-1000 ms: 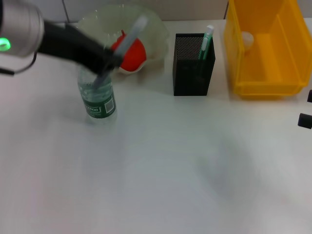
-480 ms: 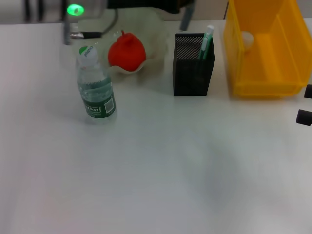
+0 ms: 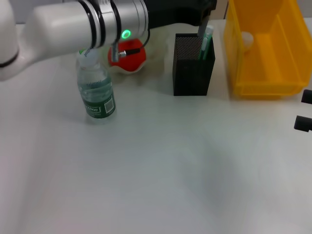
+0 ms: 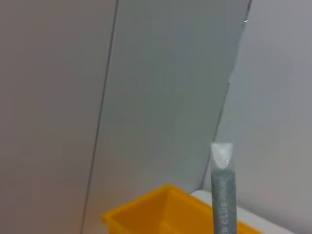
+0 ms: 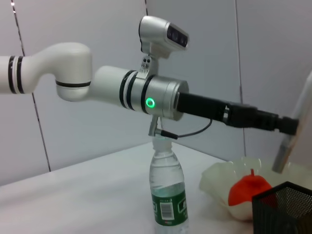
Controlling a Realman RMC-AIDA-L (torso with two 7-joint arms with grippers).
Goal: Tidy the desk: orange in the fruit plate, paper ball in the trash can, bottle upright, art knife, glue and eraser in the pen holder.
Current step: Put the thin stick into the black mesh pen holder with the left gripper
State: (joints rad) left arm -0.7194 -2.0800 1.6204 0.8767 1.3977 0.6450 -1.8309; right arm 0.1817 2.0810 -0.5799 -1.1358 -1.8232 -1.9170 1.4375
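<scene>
Orange (image 3: pixel 127 54) in plate (image 5: pixel 219 178). Bottle (image 3: pixel 97 93) upright on worktop. Glue (image 3: pixel 206 42) in holder (image 3: pixel 193 66). Left pincer (image 3: pixel 204 14) above holder, clenched on knife (image 4: pixel 223 187), not yet dropped. Eraser unseen. Right pincer (image 3: pixel 304 110) at worktop edge, part open, empty.

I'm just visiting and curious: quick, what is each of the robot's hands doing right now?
Left gripper: shut on the art knife, above the pen holder.
Right gripper: parked at the table's right edge; jaws part open, empty.
</scene>
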